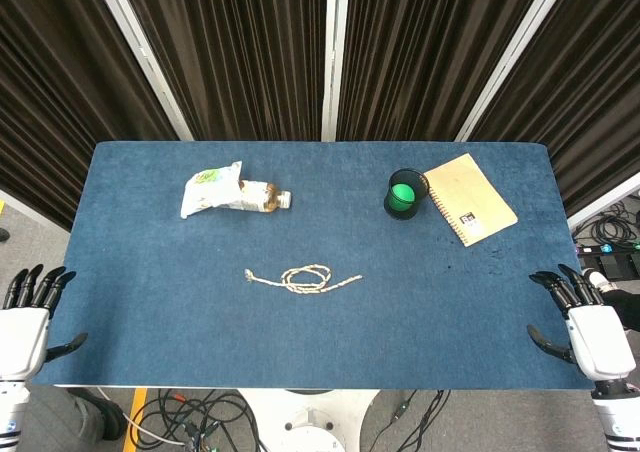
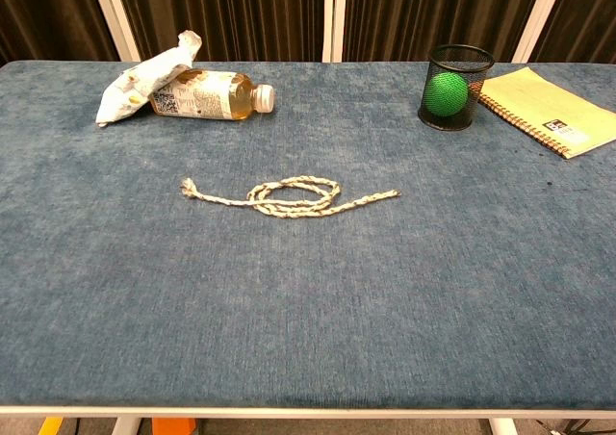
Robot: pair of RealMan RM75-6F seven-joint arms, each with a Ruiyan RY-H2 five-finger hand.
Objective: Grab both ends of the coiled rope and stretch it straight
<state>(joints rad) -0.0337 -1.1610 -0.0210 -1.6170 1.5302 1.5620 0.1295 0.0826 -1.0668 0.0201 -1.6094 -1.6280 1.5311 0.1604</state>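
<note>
Rope (image 1: 303,278) coiled mid-table, long axis left-right, frayed end leftward, plain end rightward. Left hand (image 1: 28,317) and right hand (image 1: 585,322) at near corners, fingers spread, holding nothing; well apart from rope, roughly equidistant. Open cloth all round; bottle (image 1: 258,196) and cup (image 1: 404,194) beyond.

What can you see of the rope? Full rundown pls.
The rope is a short, pale beige twisted cord, fibrous-looking. It lies flat on the blue table near the middle, wound into one loose loop at its centre, with both ends trailing free: the left end looks frayed or knotted, the right end runs out straight. Nothing touches it but the tabletop; both hands sit far off at the near corners.
</note>
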